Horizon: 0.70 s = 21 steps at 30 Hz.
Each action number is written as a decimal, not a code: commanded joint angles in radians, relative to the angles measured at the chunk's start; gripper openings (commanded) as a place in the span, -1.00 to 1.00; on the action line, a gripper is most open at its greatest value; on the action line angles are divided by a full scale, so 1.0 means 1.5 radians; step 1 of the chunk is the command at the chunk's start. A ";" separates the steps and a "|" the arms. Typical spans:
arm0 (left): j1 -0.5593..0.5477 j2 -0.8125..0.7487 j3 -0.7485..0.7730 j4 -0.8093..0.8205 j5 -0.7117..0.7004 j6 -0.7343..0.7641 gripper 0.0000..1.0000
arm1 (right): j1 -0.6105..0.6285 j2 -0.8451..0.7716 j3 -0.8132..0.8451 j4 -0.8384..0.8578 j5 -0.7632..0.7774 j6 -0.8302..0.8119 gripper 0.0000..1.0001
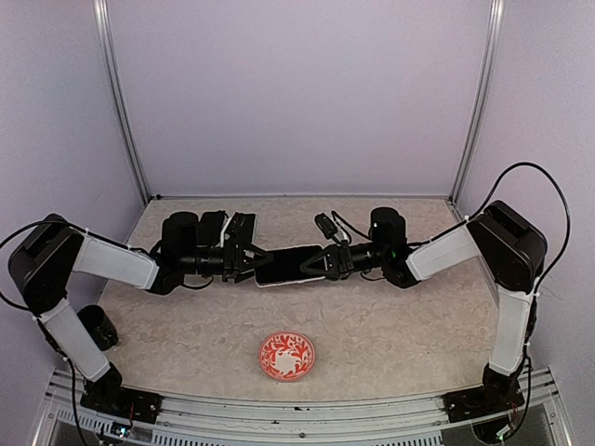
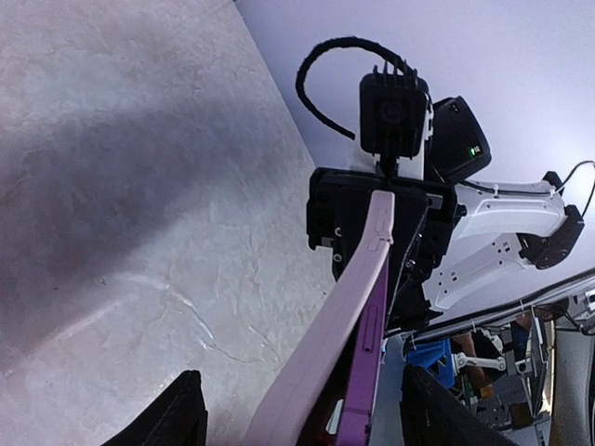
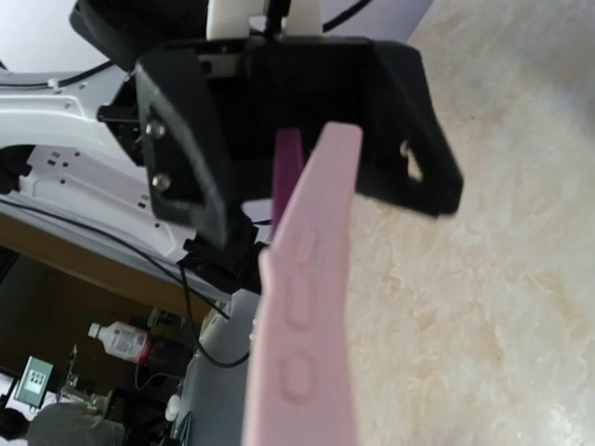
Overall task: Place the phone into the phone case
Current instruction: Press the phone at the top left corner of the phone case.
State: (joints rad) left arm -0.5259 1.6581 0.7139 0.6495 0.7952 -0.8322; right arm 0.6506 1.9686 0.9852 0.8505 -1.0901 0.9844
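Note:
The phone [image 1: 290, 264] shows its dark screen and sits in the pale pink phone case [image 1: 270, 282], held level above the table between the two arms. In the left wrist view the pink case [image 2: 349, 307] runs edge-on away from me, with the purple phone [image 2: 369, 367] against it. My left gripper [image 1: 249, 262] is open; its black fingers [image 2: 181, 413] stand wide of the case on both sides without touching. My right gripper [image 1: 325, 262] is shut on the far end of the case [image 3: 311, 307]. Its own fingers are hidden in the right wrist view.
A red patterned plate [image 1: 286, 356] lies on the marbled table [image 1: 409, 325] in front of the arms. Lavender walls with metal posts [image 1: 125, 121] close off the back and both sides.

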 commanded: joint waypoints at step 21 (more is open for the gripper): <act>-0.021 0.022 0.012 0.101 0.045 -0.041 -1.00 | -0.001 -0.037 -0.006 0.029 -0.029 -0.041 -1.00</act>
State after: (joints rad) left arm -0.5465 1.6794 0.7139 0.8238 0.8982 -0.9123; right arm 0.6445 1.9537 0.9764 0.8803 -1.1336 0.9619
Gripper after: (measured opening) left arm 0.123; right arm 0.088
